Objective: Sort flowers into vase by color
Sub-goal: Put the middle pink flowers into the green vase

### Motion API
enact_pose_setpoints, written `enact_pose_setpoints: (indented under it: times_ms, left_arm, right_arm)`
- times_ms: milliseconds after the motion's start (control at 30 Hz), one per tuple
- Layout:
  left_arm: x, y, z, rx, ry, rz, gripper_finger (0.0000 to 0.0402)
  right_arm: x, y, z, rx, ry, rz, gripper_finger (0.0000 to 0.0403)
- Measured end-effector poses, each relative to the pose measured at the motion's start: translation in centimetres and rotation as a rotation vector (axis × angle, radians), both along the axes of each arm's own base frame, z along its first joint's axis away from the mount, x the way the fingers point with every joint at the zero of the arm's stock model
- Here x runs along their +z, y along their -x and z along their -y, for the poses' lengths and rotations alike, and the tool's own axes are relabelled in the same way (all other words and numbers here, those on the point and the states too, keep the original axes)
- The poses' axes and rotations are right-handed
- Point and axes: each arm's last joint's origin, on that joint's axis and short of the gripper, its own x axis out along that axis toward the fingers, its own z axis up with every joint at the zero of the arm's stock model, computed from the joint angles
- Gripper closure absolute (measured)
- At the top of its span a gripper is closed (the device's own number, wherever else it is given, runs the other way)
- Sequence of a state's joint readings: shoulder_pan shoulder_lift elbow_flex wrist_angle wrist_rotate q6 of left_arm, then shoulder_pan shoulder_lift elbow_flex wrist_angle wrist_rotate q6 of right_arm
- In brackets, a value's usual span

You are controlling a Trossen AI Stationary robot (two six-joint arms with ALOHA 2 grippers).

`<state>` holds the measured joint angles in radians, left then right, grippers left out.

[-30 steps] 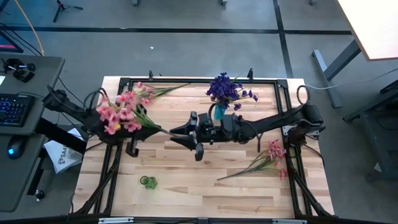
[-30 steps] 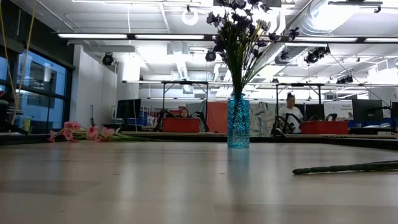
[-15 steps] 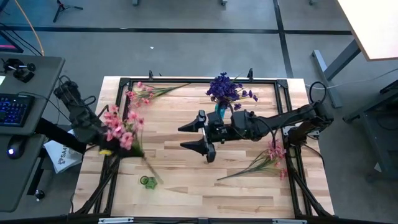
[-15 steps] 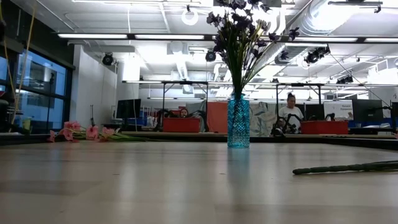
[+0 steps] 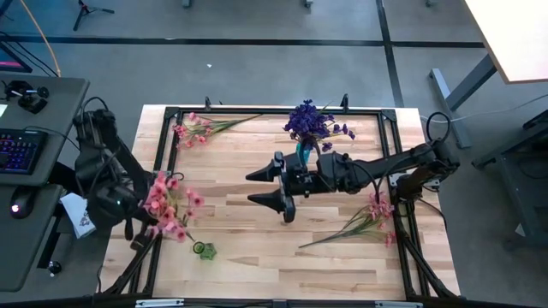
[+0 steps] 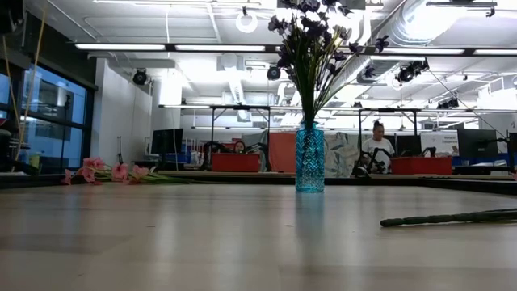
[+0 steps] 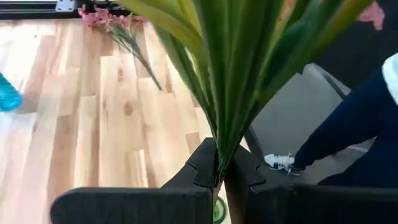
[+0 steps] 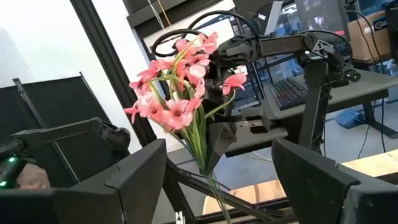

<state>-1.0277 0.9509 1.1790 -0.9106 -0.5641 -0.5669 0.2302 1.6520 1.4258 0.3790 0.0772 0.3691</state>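
Observation:
My left gripper (image 5: 161, 229) is at the table's near left edge, shut on a bunch of pink flowers (image 5: 168, 207), which stands roughly upright in the right wrist view (image 8: 177, 93). A small green vase (image 5: 204, 250) stands just beside it. My right gripper (image 5: 272, 188) hovers open over the table's middle, next to the blue vase (image 5: 301, 155) that holds the purple flowers (image 5: 313, 121). One pink sprig (image 5: 202, 127) lies at the far left and another (image 5: 368, 219) at the near right. My left gripper pinches the bunch's green stems (image 7: 219, 163) between its two fingers, below the blossoms. The bunch is lifted clear and stands nearly upright, blossoms on top, with the stem ends (image 8: 219, 198) hanging below the fingers.
A black metal frame (image 5: 257, 110) runs around the wooden tabletop. A desk with a keyboard (image 5: 19, 150) stands past the left edge. A person's leg and shoe (image 7: 281, 162) show beside the table. In the low view, people sit far behind the blue vase (image 6: 309, 158).
My left gripper has swung toward the table's near left edge, carrying the pink bunch with it. The bunch has turned from a sideways tilt to nearly upright. My right gripper has drawn back slightly toward the right.

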Motion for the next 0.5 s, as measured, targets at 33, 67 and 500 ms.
enact_pose_setpoints:
  times_ms: [33, 67, 500]
  left_arm:
    - [0.0, 0.0, 0.2, -0.001, 0.003, 0.002, 0.0401]
    - [0.0, 0.0, 0.4, -0.001, 0.002, 0.007, 0.0401]
    - [2.3, 0.5, 0.2, -0.017, 0.001, 0.112, 0.0401]
  right_arm:
    - [0.0, 0.0, 0.0, 0.000, 0.000, 0.000, 0.0116]
    - [0.0, 0.0, 0.0, 0.000, 0.000, 0.000, 0.0116]
    - [-0.2, -0.1, 0.0, -0.001, 0.008, -0.023, 0.0116]
